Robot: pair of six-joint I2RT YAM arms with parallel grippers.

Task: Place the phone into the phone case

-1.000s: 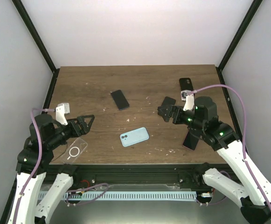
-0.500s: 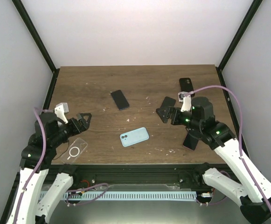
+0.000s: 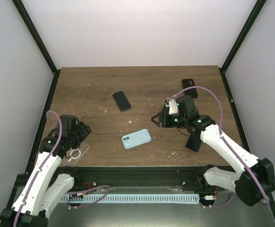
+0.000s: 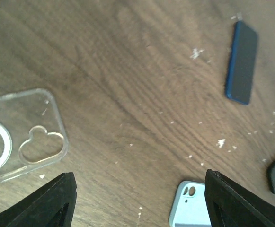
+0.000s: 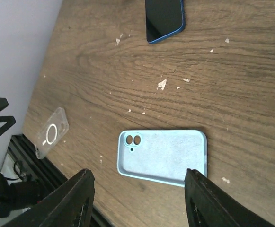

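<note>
Clear plastic first: the see-through case (image 4: 19, 137) with the ring on it is lying just outside the left gripper's (image 4: 139, 201) left finger, not touching it. That arm is folding in over the near-left corner of the table (image 3: 94, 85), wrist tipping down at the wood. Its fingers (image 4: 57, 198) are partly closed with nothing between them. The dark blue phone (image 4: 242, 62) is sitting well beyond those fingertips, over on the right finger's side, nobody touching it.

The light blue case (image 5: 163, 156) is lying flat, framed between the fingers of the right gripper (image 5: 139, 203), which is hanging above it. That arm is reaching in toward mid-table, wrist angling down, fingers (image 5: 75, 198) half open, closing and carrying nothing. The phone is lying far past its fingertips too. One black phone (image 3: 189, 85) is lying behind that gripper, and another (image 3: 193, 142) is sitting under its forearm.
</note>
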